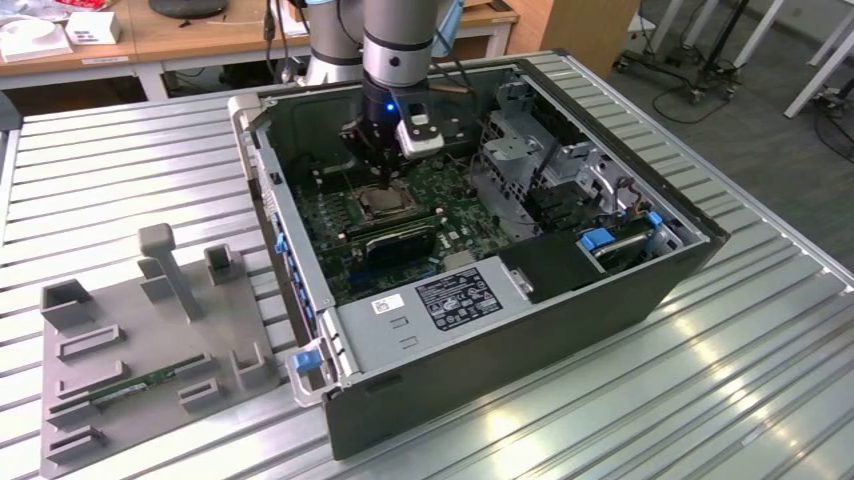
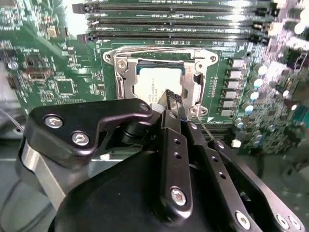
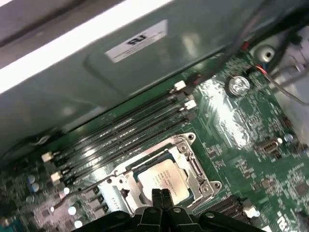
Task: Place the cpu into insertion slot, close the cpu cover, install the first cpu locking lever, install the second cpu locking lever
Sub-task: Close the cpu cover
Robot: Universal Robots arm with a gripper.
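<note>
The cpu (image 2: 157, 83) lies flat in the insertion slot (image 2: 199, 79) on the green motherboard, its tan-silver face showing through the window of the cpu cover (image 2: 124, 77). The cover lies down over the chip's edges. In the first wrist view the cpu (image 3: 163, 175) sits inside the silver cover frame (image 3: 193, 166). My gripper (image 2: 174, 100) is shut, its black fingertips pressed together at the edge of the socket, holding nothing. A thin wire lever (image 2: 159, 48) runs along one side of the socket. In the exterior view the gripper (image 1: 388, 180) hangs just above the socket (image 1: 383, 204).
The motherboard sits inside an open computer case (image 1: 441, 310) on a ribbed metal table. Long black memory slots (image 2: 174, 21) run beside the socket. A drive cage (image 1: 534, 160) and cables crowd the exterior view's right. A grey fixture tray (image 1: 134, 340) lies at the exterior view's left of the case.
</note>
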